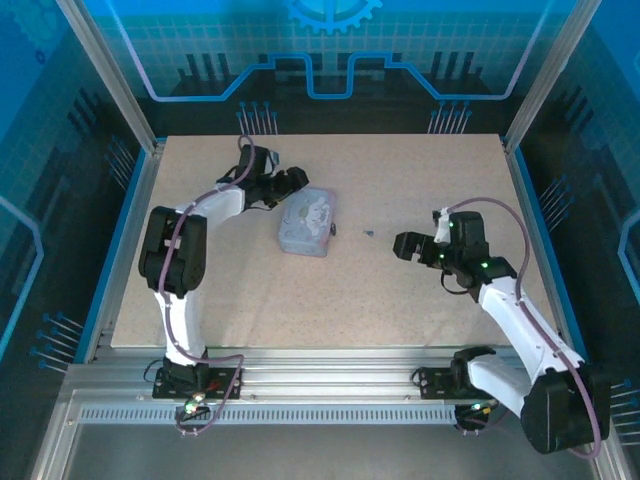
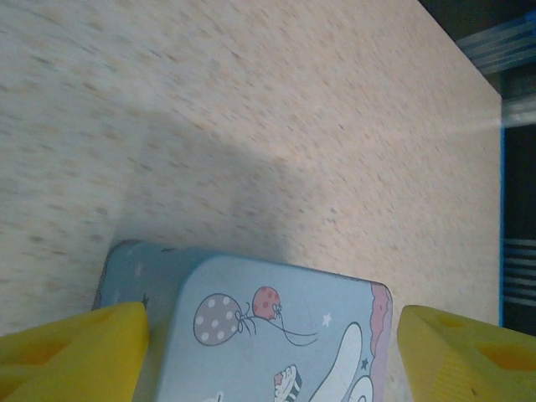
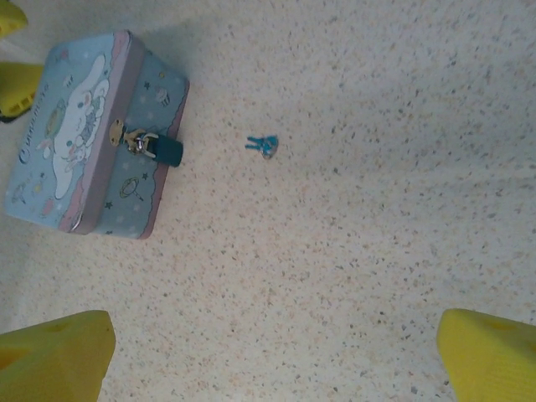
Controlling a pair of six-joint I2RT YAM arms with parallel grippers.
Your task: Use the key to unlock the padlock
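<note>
From above, the pale blue tin sits on the speckled bench, a little left of centre. The key, a tiny dark speck, lies on the bench to the right of the tin, near it but apart. The left gripper hangs at the tin's far left corner. The right gripper hovers to the right of the key, pointing toward it

In the left wrist view, the left gripper is partly open, its yellow fingers on either side of the tin's cartoon lid

In the right wrist view, the right gripper is spread wide and holds nothing. A dark teal padlock hangs on the tin's clasp, and the key lies flat beside it without touching
</note>
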